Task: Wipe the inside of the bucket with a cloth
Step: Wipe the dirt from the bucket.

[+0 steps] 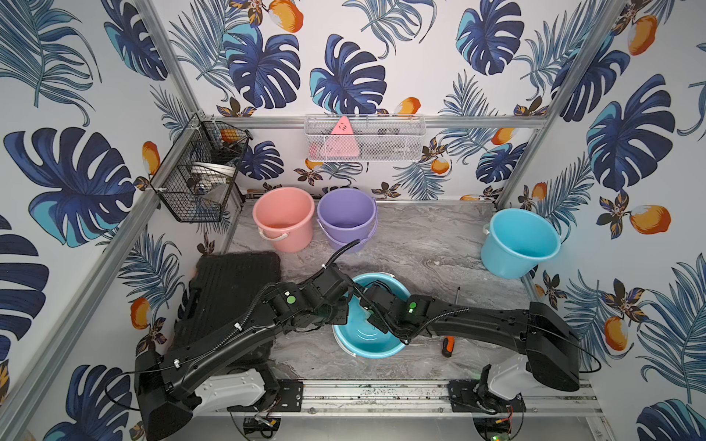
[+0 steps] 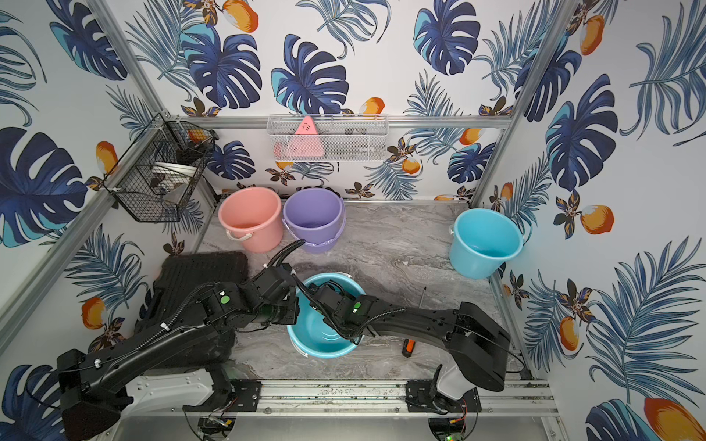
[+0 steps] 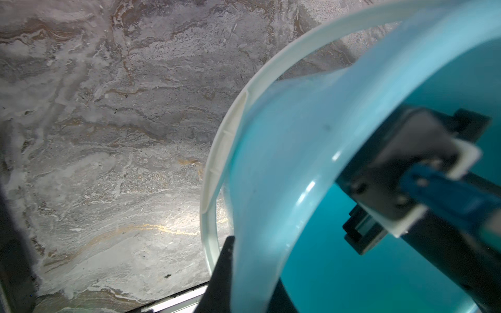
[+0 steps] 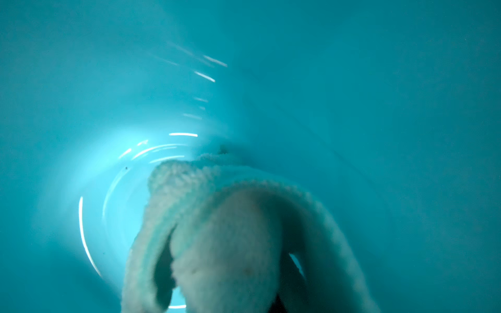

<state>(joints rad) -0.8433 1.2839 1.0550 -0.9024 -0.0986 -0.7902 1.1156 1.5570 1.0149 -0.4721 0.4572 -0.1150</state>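
The bucket [image 1: 363, 338] [image 2: 319, 338] is light blue and lies tilted at the front centre of the marble floor, with its mouth towards the top views. My left gripper [image 3: 253, 273] is shut on the bucket's rim wall [image 3: 260, 216], one dark finger [image 3: 222, 271] outside and one inside. The white handle [image 3: 217, 162] hangs outside the bucket. My right gripper [image 1: 366, 310] reaches into the bucket. It is shut on the cloth [image 4: 230, 230], a pale fluffy bunch pressed against the inner wall [image 4: 379, 108]. The cloth hides its fingertips.
A pink bucket [image 1: 284, 217] and a purple bucket [image 1: 345, 217] stand at the back. Another blue bucket [image 1: 519, 244] leans at the right wall. A black case [image 1: 233, 290] lies under the left arm, and an orange-handled screwdriver [image 1: 447, 345] lies right of the bucket. Wire baskets [image 1: 198, 179] [image 1: 365, 139] hang on the walls.
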